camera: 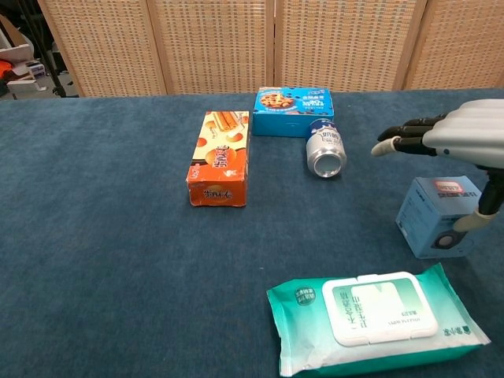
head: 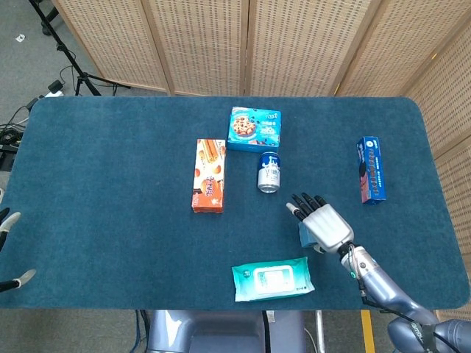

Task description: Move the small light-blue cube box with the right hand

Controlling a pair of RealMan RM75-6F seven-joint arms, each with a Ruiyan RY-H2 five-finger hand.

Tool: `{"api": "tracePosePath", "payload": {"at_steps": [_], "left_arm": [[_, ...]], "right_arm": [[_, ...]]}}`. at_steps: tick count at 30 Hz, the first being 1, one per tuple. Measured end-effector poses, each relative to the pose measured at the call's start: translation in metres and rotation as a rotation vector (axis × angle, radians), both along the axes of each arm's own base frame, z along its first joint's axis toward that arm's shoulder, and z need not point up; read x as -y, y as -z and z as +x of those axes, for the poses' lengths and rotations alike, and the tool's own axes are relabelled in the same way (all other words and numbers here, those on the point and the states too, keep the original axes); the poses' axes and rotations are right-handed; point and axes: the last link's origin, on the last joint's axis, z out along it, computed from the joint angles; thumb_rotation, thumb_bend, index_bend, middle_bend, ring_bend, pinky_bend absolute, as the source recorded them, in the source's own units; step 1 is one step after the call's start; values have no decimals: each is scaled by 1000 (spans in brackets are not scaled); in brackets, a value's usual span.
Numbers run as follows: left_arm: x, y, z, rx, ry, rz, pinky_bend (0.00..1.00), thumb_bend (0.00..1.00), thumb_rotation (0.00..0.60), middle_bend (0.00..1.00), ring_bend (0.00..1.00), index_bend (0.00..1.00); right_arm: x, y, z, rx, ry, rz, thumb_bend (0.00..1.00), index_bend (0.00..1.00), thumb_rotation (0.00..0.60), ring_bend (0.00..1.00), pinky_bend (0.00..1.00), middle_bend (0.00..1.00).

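sitting upright, light-blue cube box (camera: pixel 437 216)

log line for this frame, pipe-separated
phase: release | right hand: open, fingers extended above box | light-blue cube box: on table beside wipes pack | left hand: open, at left table edge

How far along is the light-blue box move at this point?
Done: the small light-blue cube box sits flat on the table, above the wipes pack.
In hand: nothing; the right hand hovers over the box, fingers extended, thumb beside its front.
Left: probably only drawing the arm away.
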Motion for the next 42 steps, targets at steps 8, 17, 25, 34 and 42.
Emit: {"api": "tracePosePath", "payload": {"at_steps": [8,17,25,34,42], "left_arm": [[-2,0,-2,-1,-8,-3,0,0,600,0,0,0],[-2,1,-1,-3,-8,-3,0,0,600,0,0,0],[-2,1,-1,-4,-6,-8,0,0,600,0,0,0],[0,6,4,-19,20,-29,0,0,600,0,0,0],[1,13,7,-29,26,-59,0,0,600,0,0,0]], "right_arm": [[5,14,-5,-77,-5,3,0,227,600,271,189,380],[5,19,-2,-48,-32,-24,236,444,600,383,219,557],[7,7,0,128,-10,-47,319,488,600,398,251,593],[18,-10,-23,571,87,-5,363,502,600,401,260,599],[26,-10,-71,879,89,-14,416,508,600,401,260,601]]}}
